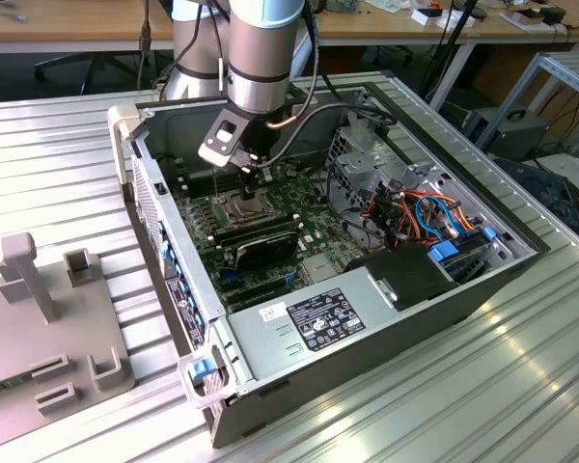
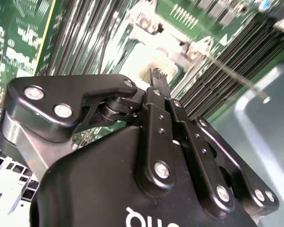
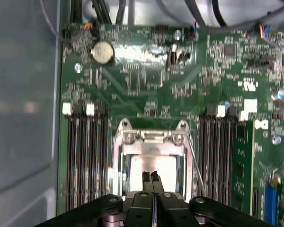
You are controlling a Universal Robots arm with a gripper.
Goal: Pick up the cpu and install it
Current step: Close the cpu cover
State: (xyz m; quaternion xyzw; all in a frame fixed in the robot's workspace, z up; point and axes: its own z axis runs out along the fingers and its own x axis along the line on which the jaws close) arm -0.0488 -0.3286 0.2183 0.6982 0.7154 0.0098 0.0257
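Two slim black gripper fingers pressed together over flat, pale-silver square cpu; shiny metal frame surrounds it.

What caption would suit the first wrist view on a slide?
Black pincer, fingertips together, poised above the pale silver square chip in the silver-framed socket on the green motherboard.

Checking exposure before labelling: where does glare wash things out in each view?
First wrist view: socket centre blown pale; second wrist view: same socket white behind the dark gripper; exterior view: sunlit streaks on the table.
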